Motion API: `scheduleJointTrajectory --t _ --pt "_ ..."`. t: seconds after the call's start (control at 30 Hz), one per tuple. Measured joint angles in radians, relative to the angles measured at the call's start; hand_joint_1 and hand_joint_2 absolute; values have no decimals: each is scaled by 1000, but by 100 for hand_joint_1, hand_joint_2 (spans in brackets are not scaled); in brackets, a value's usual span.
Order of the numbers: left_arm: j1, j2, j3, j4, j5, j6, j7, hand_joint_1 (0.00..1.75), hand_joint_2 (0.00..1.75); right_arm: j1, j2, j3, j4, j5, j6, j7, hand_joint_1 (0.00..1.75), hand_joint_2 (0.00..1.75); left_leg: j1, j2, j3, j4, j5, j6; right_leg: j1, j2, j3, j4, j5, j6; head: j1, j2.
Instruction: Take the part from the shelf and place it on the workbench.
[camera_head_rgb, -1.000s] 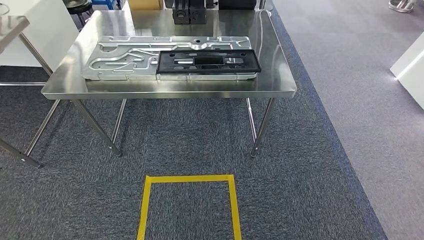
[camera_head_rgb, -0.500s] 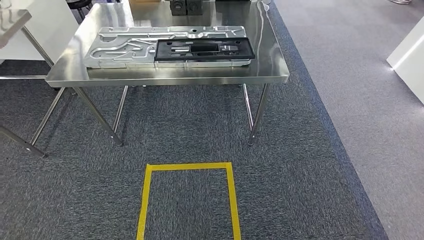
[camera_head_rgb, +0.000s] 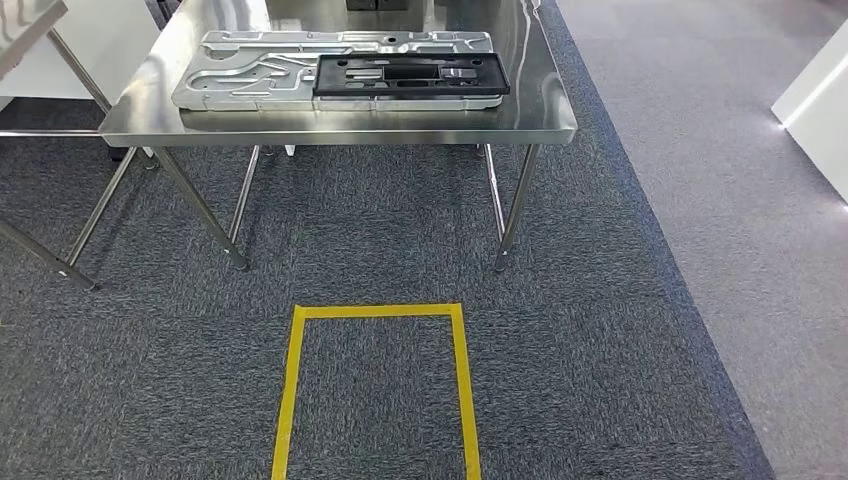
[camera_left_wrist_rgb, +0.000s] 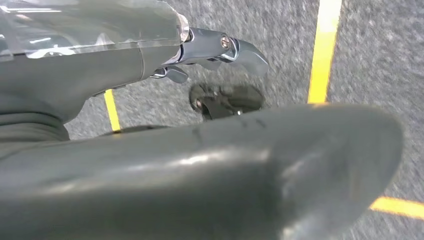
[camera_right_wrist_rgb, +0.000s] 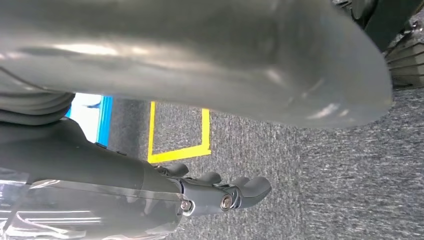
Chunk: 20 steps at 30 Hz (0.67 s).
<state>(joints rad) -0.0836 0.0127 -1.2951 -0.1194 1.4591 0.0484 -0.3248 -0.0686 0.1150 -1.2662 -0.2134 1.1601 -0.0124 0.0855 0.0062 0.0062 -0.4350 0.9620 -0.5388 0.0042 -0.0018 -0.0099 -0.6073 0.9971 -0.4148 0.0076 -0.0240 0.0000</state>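
A black rectangular part (camera_head_rgb: 410, 76) lies on a large silver machined plate (camera_head_rgb: 250, 70) on the steel workbench (camera_head_rgb: 340, 128) at the top of the head view. My left hand (camera_left_wrist_rgb: 100, 65) hangs over grey carpet, its fingers (camera_left_wrist_rgb: 220, 47) held out and holding nothing. My right hand (camera_right_wrist_rgb: 115, 172) also hangs over the carpet, with its fingers (camera_right_wrist_rgb: 235, 192) apart and nothing in them. Both hands are far from the workbench.
A yellow tape square (camera_head_rgb: 375, 312) marks the carpet in front of the workbench. Another steel table (camera_head_rgb: 25, 20) stands at the far left and a white cabinet (camera_head_rgb: 815, 90) at the right edge. A lighter grey floor strip runs along the right.
The whole head picture has shifted: the workbench and the tape square now sit higher and look a little smaller, so the camera has moved. The parts on the bench have not moved.
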Motion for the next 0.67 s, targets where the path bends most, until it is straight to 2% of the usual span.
scheduleJointTrajectory --t 0.03,0.07,0.1,0.13,0.17,0.2,0.23,0.27,0.3,0.33,0.37,0.4,0.47,0.5,0.53,0.57,0.63,0.67 --pt "0 0 0 0 0 0 0 0 0 0 0 0 0 0 0 0 0 44 0 2 -13 0 10 11 -2 2 -12 27 -25 9 0 0" --pt "1 0 0 0 0 0 0 0 0 1 -1 0 0 0 0 0 0 87 0 4 -29 0 23 23 -4 4 -29 72 -62 19 0 0" --pt "1 0 0 0 0 0 0 0 0 1 -1 0 0 0 -1 0 0 131 0 7 -47 1 38 35 -6 6 -50 136 -109 30 0 0" --pt "0 0 0 0 -1 2 4 0 0 1 -1 0 0 0 -1 3 0 175 -2 8 -61 2 49 41 -9 7 -72 213 -163 35 0 0" --pt "0 2 -2 0 -2 8 18 0 0 1 -1 0 0 1 -1 16 0 175 -4 8 -71 3 56 42 -10 7 -82 264 -177 37 0 0" --pt "0 5 -7 0 -4 15 36 0 0 1 0 -1 1 3 -1 33 0 175 -5 8 -82 5 62 41 -11 7 -78 287 -170 37 0 0" --pt "0 11 -15 0 -6 21 57 0 0 0 0 0 1 5 -1 52 0 175 -7 8 -90 7 68 40 -11 7 -54 272 -146 35 0 0" --pt "0 17 -23 0 -7 26 75 0 0 0 0 0 1 7 -1 70 0 175 -8 8 -97 9 73 39 -10 7 -13 218 -115 30 0 0" --pt "-1 23 -30 0 -8 27 85 0 0 -1 0 0 1 9 -1 78 0 175 -9 8 -102 11 77 37 -7 7 39 141 -95 21 0 0" --pt "-2 28 -35 0 -8 27 90 0 0 -2 0 0 1 10 0 82 0 175 -11 8 -106 12 81 34 -5 6 89 63 -86 13 0 0" --pt "-4 32 -39 0 -8 28 94 0 0 -3 -1 0 1 11 3 83 0 175 -12 8 -108 13 85 29 -1 6 124 4 -87 5 0 0" --pt "-5 35 -43 0 -8 30 97 0 0 -4 -1 0 1 12 8 80 0 175 -12 9 -111 14 89 24 2 5 141 -31 -93 0 0 0" --pt "-8 42 -48 0 -8 33 100 0 0 -6 -1 0 1 12 18 74 0 175 -12 10 -115 15 96 12 1 4 143 -49 -91 -8 0 0" --pt "-8 45 -49 0 -8 33 101 0 0 -6 0 0 2 12 22 71 0 175 -12 8 -120 23 89 7 -2 3 141 -54 -86 -14 0 0" --pt "-8 47 -49 0 -8 34 102 0 0 -7 0 0 2 12 25 69 0 175 -12 6 -130 46 70 2 -5 1 139 -59 -79 -21 0 0" --pt "-8 49 -49 0 -8 34 102 0 0 -7 0 0 2 12 25 68 0 175 -9 4 -149 91 38 -4 -8 -2 135 -62 -73 -27 0 0" --pt "-7 51 -51 0 -8 35 102 0 0 -7 0 0 2 12 21 71 0 175 0 1 -202 226 -39 -17 -7 -3 122 -59 -66 -33 0 0" --pt "-6 51 -51 0 -8 35 102 0 0 -7 0 0 2 12 18 72 0 175 3 1 -217 266 -59 -21 -7 -3 119 -57 -64 -32 0 0"
